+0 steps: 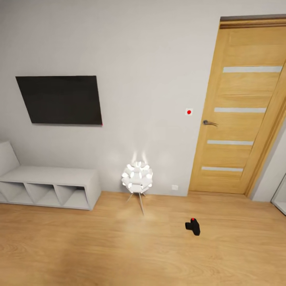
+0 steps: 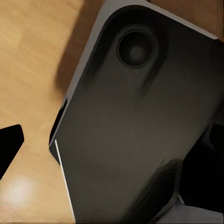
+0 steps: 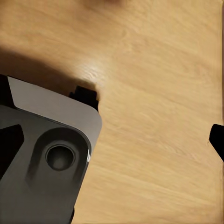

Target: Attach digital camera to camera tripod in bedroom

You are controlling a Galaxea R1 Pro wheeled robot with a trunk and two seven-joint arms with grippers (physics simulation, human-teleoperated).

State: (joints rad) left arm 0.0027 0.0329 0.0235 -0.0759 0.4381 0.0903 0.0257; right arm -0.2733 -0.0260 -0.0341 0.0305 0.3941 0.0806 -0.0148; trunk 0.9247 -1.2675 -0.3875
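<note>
The digital camera (image 1: 192,226) lies on the floor (image 1: 99,250) at five o'clock; approach slowly. Pincer state: cannot tell.

Both wrist cameras are looking down past the robot's dark base (image 2: 135,130) toward the floor. A black fingertip (image 2: 8,149) of the left gripper is showing at nine o'clock, and one (image 3: 217,140) of the right gripper at three o'clock; whether either gripper is closed is not discernible.

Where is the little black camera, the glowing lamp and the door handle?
camera (image 1: 192,226), head view, on its black body, lying on the floor.
lamp (image 1: 137,177), head view, on its white glowing ball.
door handle (image 1: 209,123), head view, on the grey lever.
</note>
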